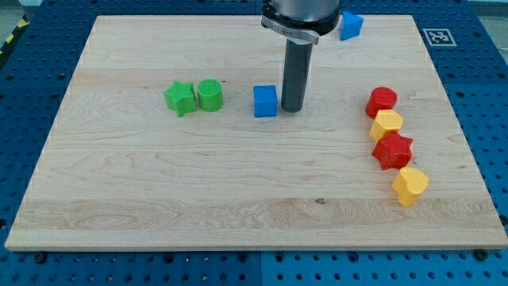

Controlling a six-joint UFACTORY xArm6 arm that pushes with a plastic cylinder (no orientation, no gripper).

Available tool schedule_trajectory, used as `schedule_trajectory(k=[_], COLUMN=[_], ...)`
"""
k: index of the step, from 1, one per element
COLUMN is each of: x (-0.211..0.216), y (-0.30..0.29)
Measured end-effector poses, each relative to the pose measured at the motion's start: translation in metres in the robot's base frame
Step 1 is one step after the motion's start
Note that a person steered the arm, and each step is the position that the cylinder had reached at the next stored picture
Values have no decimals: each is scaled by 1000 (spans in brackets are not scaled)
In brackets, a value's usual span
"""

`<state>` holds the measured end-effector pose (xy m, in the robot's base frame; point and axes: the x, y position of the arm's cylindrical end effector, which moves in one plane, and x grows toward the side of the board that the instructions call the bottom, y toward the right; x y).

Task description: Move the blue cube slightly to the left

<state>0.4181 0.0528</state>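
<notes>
Pale wood makes up the worktop [238, 199], a board lying on a blue perforated surface [32, 48]. The blue cube [265, 101] sits near the board's middle, a little toward the view's top. Just beside it on the view's right stands the dark rod, and the tip [291, 109] rests on the wood close against the cube's right face; whether the two actually touch cannot be told. The arm carries no claw, so there is nothing to open or close. To the view's left of the cube, apart from it, a green star-shaped block [181, 97] and a green cylinder [210, 94] stand side by side, touching or nearly so. A second blue block [351, 25], its shape unclear, lies at the view's top edge, partly behind the arm's housing. On the view's right four blocks run in a close column: a red one [381, 101] uppermost, a yellow one [386, 124], a red star-like one [393, 150], and a yellow heart-like one [409, 185] lowest
</notes>
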Motion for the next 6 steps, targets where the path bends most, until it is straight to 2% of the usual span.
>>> schedule_trajectory(k=[5, 6], x=[-3, -31], y=[-28, -11])
